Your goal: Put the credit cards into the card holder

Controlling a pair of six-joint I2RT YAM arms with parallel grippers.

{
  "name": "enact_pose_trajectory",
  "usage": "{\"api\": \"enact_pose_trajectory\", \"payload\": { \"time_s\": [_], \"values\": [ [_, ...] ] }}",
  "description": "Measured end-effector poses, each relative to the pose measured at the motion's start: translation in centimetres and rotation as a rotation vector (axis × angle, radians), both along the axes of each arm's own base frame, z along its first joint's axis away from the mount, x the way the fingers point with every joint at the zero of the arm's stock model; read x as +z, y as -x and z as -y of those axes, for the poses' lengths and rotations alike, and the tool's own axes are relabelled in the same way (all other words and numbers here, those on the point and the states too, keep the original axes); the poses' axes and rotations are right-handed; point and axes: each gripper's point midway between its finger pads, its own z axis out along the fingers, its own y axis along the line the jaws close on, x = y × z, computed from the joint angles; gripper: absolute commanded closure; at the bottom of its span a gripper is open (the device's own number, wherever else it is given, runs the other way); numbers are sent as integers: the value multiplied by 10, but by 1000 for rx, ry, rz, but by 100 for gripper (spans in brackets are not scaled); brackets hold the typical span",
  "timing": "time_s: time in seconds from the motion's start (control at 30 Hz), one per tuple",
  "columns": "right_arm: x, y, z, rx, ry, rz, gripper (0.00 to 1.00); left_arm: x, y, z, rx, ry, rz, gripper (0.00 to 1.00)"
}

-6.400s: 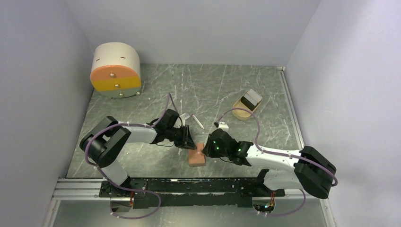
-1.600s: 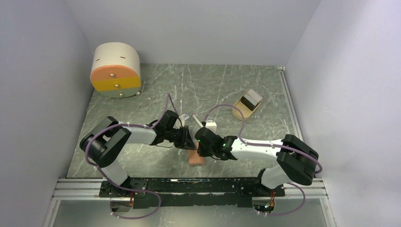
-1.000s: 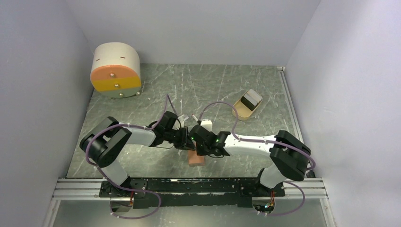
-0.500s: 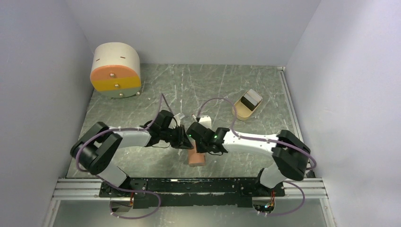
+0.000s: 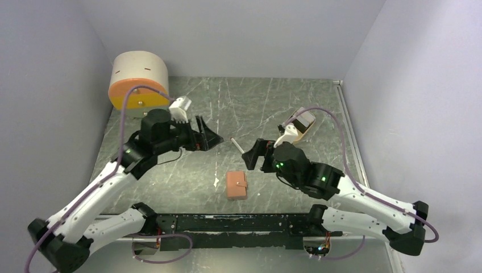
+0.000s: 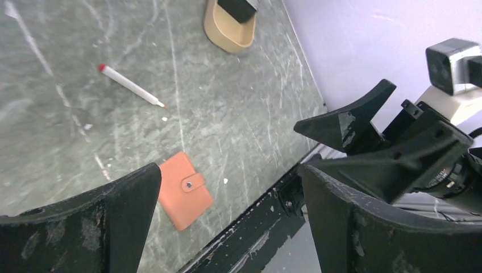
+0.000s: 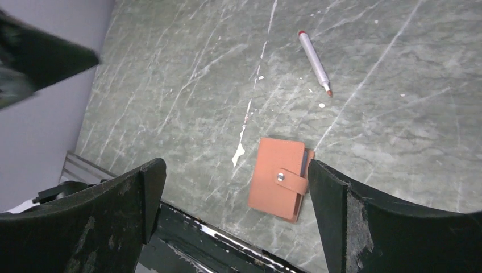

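**Both grippers open above a closed card holder**

Both arms are hovering above the table (image 5: 256, 102), and neither is carrying anything. The left gripper (image 5: 208, 135) is hanging with its jaws spread wide and empty, and the right gripper (image 5: 255, 154) is doing likewise. The card holder (image 5: 236, 185) is lying flat near the front edge of the table, below and between the two grippers, with its strap snapped shut. A thick block, black and grey, is sitting in a tan tray (image 6: 228, 35) toward the back right. A dark sliver along the holder's edge in the right wrist view may be a card already inside, though it is too thin to tell.

If more cards are going in, the snap is standing in the way. One gripper tugging the strap alone risks dragging the light holder toward the near edge. A thin card gives the fingers little to pinch, so it may slip. The pen (image 5: 237, 146), lying just behind the holder, is also at risk of being knocked.
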Motion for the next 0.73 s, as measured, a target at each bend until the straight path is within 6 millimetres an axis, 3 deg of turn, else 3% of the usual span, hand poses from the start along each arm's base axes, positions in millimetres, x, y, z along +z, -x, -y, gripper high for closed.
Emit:
{"api": "enact_pose_trajectory", "payload": {
  "time_s": [0.13, 0.27, 0.37, 0.73],
  "values": [
    [4, 6, 18, -28, -23, 8, 1, 23, 14, -30, 81, -19, 66, 1],
    [12, 9, 34, -58, -40, 28, 1, 30, 29, -54, 142, -17, 103, 1],
    [19, 10, 45, -81, -62, 52, 1, 25, 39, -67, 173, 0, 120, 1],
    [18, 11, 63, -129, -69, 69, 1, 3, 40, -72, 199, -26, 84, 1]
  ]
}}
